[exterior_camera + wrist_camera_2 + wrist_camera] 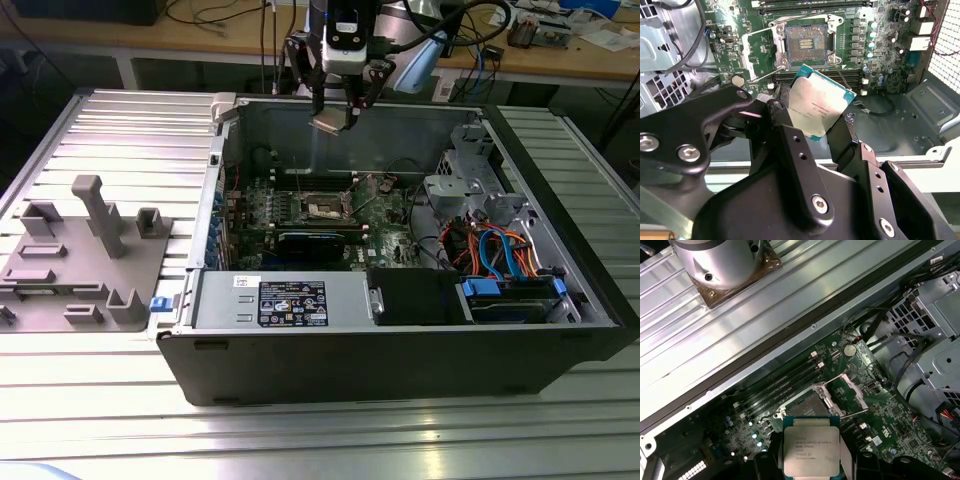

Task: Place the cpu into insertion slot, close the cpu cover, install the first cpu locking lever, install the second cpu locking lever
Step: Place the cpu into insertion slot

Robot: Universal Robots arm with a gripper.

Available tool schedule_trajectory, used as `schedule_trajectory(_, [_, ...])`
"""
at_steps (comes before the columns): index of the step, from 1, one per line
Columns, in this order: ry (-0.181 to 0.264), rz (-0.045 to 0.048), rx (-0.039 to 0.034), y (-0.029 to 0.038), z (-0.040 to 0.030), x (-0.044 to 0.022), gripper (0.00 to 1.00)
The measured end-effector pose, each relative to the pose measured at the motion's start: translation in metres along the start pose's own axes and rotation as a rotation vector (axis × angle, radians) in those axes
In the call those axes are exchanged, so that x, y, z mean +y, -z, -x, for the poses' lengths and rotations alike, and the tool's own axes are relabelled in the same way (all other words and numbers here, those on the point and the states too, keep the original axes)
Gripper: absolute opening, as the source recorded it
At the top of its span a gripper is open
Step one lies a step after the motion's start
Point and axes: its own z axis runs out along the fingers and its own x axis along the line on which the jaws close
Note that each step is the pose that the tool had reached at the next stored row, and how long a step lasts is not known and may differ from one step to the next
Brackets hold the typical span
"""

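This is a robotics lab or electronics workshop. An opened black desktop computer case (400,350) with its green motherboard (300,205) bared lies on a ribbed aluminium-profile table (320,440). A black robot gripper (335,118) hangs over it, a grey plastic parts fixture (90,250) sits beside it, and a wooden workbench (560,62) behind carries tangled cables (215,12).

Pale silver-grey cpu (821,107), green motherboard (888,62)

The cpu (822,102) has a pale, smooth metal top, faintly glossy. The table (300,430) is ribbed, shiny bare metal; the gripper (815,122) looks matt black.
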Motion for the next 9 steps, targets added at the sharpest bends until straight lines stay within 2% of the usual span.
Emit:
schedule_trajectory(1, [-0.012,0.0001,-0.001,0.0,0.0,0.0,0.54])
schedule_trajectory(2, [-0.064,0.0012,-0.0058,-0.0002,0.0,0.0,0.54])
schedule_trajectory(3, [-0.095,0.0019,-0.0085,-0.0004,0.0,0.0,0.54])
schedule_trajectory(5, [-0.132,0.0026,-0.0118,-0.0009,0.0,-0.0001,0.54])
schedule_trajectory(9, [-0.158,0.003,-0.0142,-0.0012,0.0,-0.0001,0.54])
